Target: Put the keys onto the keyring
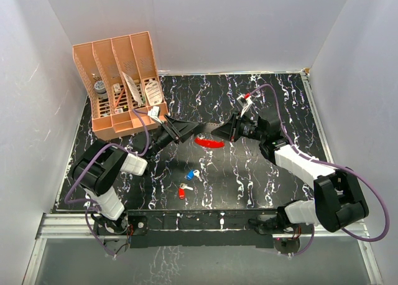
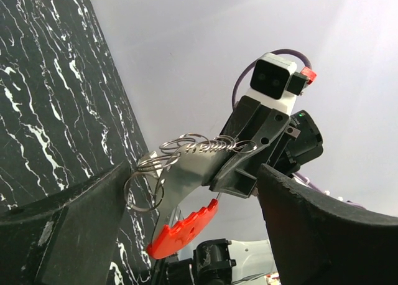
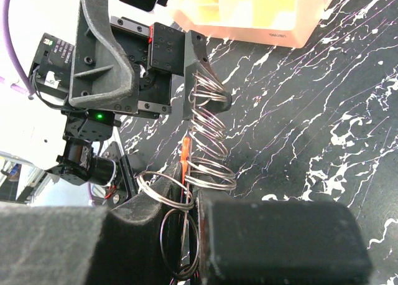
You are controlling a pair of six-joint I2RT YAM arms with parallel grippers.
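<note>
One keyring, clamped by right gripper

bench: we see black white-veined top | far-left corner: we log orange slotted rack standing on it | near-middle: blue-headed key, red-headed key lying close, apart

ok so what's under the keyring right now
Only black marbled table shows beneath the keyring, which the right claw holds up. The blue key and red key lie apart, nearer the arm bases. The patch directly below its red strip is bare.
</note>
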